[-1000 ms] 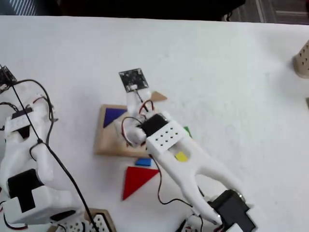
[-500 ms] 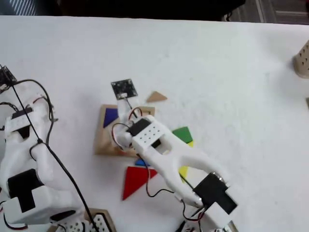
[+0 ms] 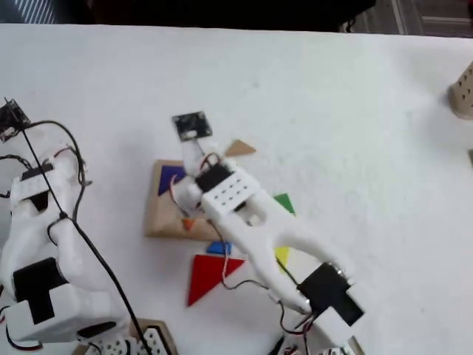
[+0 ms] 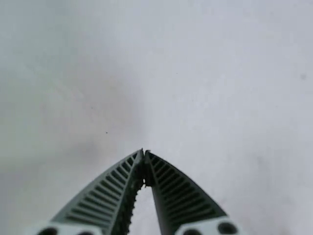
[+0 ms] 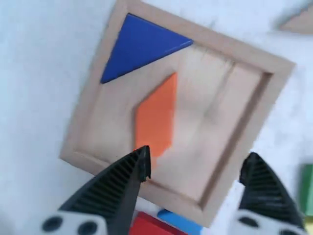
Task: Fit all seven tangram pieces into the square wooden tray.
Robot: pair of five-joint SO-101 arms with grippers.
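Tray and contents: the square wooden tray (image 5: pixel 220 45) is sitting on the white table (image 3: pixel 355 111), turned a little askew. Two pieces are lying inside it. A blue triangle (image 5: pixel 139 44) is filling one corner. An orange parallelogram (image 5: pixel 156 115) is lying flat on the floor just beside it, its upper tip nearly meeting the triangle's long edge.

Right gripper (image 5: pixel 198 159): hanging over the tray with jaws spread wide and nothing between them. One fingertip is sitting at the parallelogram's lower end.

Outside the tray, on the arm's side: a red triangle (image 3: pixel 207 274), a small blue piece (image 3: pixel 219 248), a green piece (image 3: pixel 283 201) and a yellow piece (image 3: pixel 282 255), the last three partly hidden under the arm. A plain wooden triangle (image 3: pixel 240 148) is lying just past the far corner.

Left gripper (image 4: pixel 143 154): jaws pressed together, empty, over bare table well away from the tray.

Judgement: the orange piece probably needs squaring up before another goes in.
- Keep the jaws spread and push with one fingertip.
- Slide the piece along the floor until an edge lies flush against the blue triangle.
- Keep the push low and slow, since the tray looks free to skid.
- Lift straight up afterwards so the fingertip is not dragging it askew.
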